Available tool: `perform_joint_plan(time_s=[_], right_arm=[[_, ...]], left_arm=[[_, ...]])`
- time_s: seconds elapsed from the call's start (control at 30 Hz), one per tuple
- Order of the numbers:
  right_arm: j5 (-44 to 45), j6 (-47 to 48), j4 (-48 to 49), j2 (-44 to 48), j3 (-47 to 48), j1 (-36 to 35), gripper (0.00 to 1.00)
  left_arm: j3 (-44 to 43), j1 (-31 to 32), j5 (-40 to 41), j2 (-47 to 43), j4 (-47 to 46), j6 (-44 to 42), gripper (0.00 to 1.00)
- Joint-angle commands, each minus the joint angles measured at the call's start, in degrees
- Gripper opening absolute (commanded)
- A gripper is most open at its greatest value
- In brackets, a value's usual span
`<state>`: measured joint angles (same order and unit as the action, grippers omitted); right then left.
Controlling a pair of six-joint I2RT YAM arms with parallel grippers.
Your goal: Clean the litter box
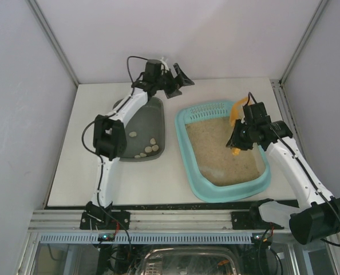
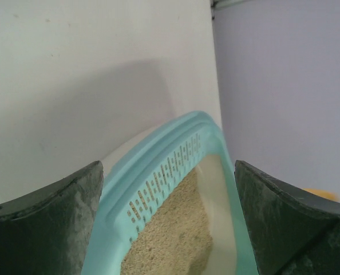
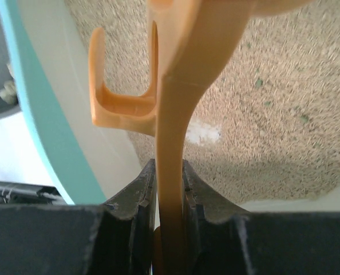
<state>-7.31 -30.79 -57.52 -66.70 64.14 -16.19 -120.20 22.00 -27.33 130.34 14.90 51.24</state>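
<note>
Gripping the orange scoop [image 3: 173, 114] by its thin handle, your right pincer [image 3: 169, 172] could let it pivot, flinging litter [image 3: 284, 132] off the litter box [image 1: 216, 196]; left pincer [image 2: 167, 172] gapes empty.

I see the litter box [image 2: 124, 183] in smooth teal plastic, rough grainy litter [image 1: 221, 149] inside it, a smooth plastic scoop [image 3: 171, 172] over it.

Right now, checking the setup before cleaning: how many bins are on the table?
2. The teal litter box sits right of centre, and the dark grey tub lies just left of it. No others show.
</note>
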Motion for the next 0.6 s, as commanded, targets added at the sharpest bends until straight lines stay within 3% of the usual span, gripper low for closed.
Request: perform_joint_plan(time_s=[0.0,0.3,0.57], right_arm=[[5.85,2.03,0.01,-0.03,7.02,-0.43,0.0],[-12.58,-1.6,-1.78,-0.73,11.26,6.57,0.0],[-16.82,-4.54,2.65,13.16,2.34,7.09,0.0]], left_arm=[[-11.27,3.96,-2.69,3.1,8.92,-11.04,1.0],[-8.78,5.37,0.67,-1.36,21.01,-29.89,1.0],[-5.68,9.0,6.01,-0.72,24.79,-42.18,1.0]])
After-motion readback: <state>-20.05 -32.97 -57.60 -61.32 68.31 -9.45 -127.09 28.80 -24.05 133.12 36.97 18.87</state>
